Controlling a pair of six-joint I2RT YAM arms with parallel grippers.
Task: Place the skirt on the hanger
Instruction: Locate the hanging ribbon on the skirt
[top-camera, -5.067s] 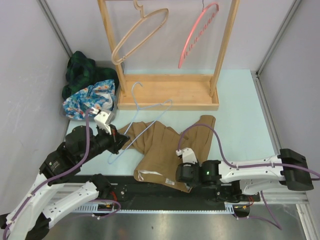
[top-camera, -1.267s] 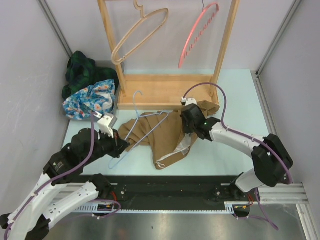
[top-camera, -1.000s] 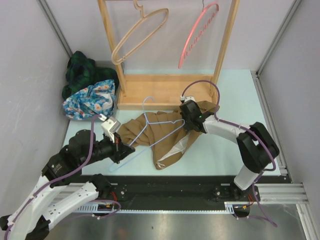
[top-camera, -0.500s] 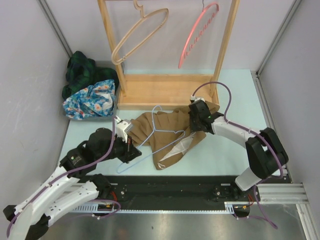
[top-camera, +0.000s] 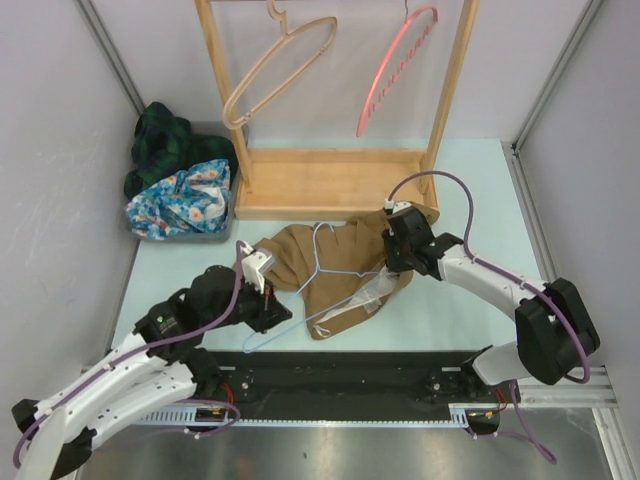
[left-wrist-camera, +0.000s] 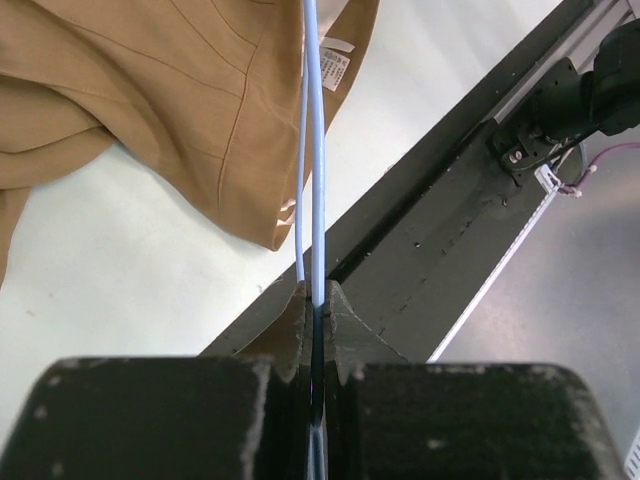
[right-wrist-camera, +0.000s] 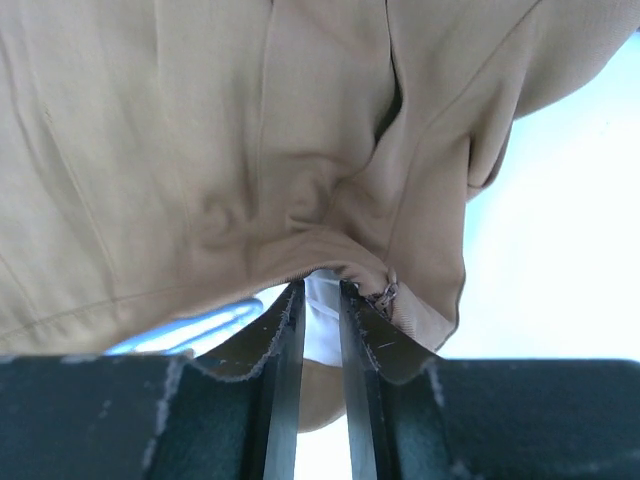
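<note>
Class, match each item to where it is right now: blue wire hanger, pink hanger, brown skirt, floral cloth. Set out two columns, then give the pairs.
1. blue wire hanger
2. pink hanger
3. brown skirt
4. floral cloth

A. hanging from the wooden rack
B. heaped at the far left, beside the rack
C. pinched in the left claw
D. crumpled on the table, the right claw at its edge

Pairs: 1-C, 2-A, 3-D, 4-B

**What the Table Carries**

The pale green table (top-camera: 480, 200) bears a tan skirt (top-camera: 285, 250), crumpled between the left end effector (top-camera: 268, 300) and the right end effector (top-camera: 400, 262). Beyond the right end effector stands the wooden rack's base (top-camera: 335, 185). Beyond the left one sits a heap of patterned clothes (top-camera: 175, 190).
</note>
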